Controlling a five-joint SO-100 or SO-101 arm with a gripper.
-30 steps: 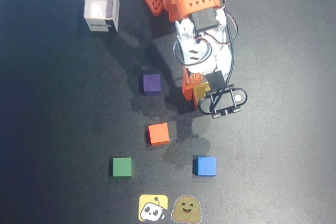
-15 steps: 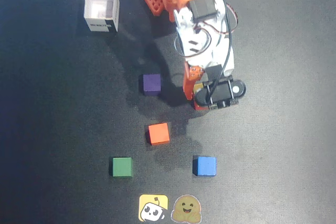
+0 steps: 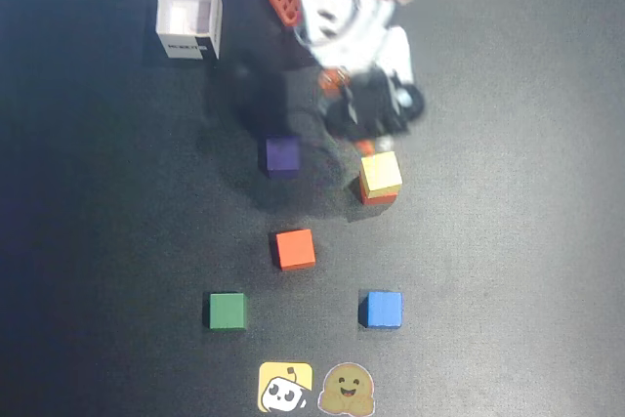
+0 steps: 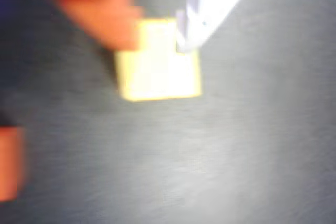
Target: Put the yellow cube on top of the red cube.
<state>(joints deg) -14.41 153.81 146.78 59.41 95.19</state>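
The yellow cube [image 3: 382, 172] sits on top of the red cube [image 3: 375, 198], of which only a thin red edge shows below it in the overhead view. My gripper [image 3: 376, 145] hangs just behind the stack, and the arm is blurred. In the wrist view the yellow cube [image 4: 157, 66] lies below my gripper [image 4: 157, 40]. The orange finger [image 4: 100, 9] is at its upper left corner and the white finger [image 4: 210, 3] at its upper right. The jaws are almost shut with nothing between them. The red cube is hidden under the yellow one in the wrist view.
On the dark mat lie a purple cube [image 3: 282, 155], an orange cube [image 3: 295, 248], a green cube [image 3: 227, 311] and a blue cube [image 3: 383, 309]. A white open box [image 3: 188, 15] stands at the back left. Two stickers [image 3: 285, 387] lie at the front edge.
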